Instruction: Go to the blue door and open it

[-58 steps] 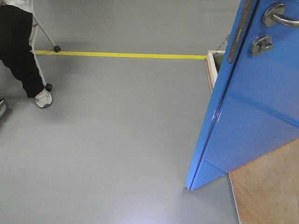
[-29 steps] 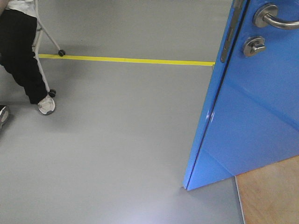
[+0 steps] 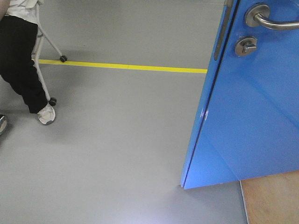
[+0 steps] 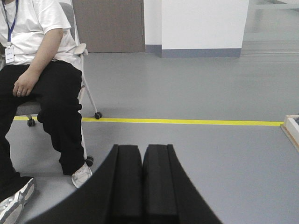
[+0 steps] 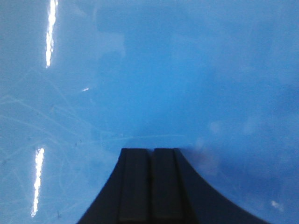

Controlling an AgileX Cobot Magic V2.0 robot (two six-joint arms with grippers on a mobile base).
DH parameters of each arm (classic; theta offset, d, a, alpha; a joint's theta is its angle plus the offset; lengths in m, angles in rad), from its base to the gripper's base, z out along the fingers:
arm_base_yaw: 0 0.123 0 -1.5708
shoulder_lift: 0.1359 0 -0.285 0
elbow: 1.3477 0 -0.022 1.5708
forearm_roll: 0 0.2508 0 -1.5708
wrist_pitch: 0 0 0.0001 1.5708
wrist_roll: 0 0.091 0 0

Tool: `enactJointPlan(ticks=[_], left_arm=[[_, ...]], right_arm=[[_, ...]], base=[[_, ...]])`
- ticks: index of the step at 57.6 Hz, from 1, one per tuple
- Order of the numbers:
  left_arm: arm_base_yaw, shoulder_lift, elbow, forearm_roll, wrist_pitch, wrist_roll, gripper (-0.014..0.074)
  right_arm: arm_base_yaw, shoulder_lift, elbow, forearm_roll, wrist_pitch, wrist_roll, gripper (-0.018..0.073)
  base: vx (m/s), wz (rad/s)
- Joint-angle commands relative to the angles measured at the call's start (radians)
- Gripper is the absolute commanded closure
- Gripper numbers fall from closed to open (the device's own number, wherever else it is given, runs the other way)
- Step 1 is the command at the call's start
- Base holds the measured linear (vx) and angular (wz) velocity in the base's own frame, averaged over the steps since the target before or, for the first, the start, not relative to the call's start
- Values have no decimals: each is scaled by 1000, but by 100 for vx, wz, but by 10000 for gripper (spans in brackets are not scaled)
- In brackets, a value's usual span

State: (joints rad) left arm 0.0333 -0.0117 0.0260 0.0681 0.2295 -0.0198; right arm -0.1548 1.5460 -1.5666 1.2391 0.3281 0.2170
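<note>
Cut off at the right frame edge: lever handle (image 3: 271, 18), with thumb-turn (image 3: 246, 46) just below. Stands ajar at the right of the grey floor (image 3: 117, 140): blue door (image 3: 247, 116). Pressed shut, empty: left tool (image 4: 142, 179). Likewise shut, empty, close against the door face; contact unclear: right tool (image 5: 152, 182).
</note>
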Motion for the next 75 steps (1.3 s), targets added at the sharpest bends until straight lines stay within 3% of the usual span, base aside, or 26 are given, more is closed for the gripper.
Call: enactJointPlan(ticks=[1,75], left_arm=[[-3,-14,-26,-3,-83,-7,524],[-3,-14,-26,-3,-83,-7,524]], right_arm=[[2,-28,-33,14,-37,-13,548],[2,-28,-33,14,-32,-13,548]], base=[[20,1],[20,-1]])
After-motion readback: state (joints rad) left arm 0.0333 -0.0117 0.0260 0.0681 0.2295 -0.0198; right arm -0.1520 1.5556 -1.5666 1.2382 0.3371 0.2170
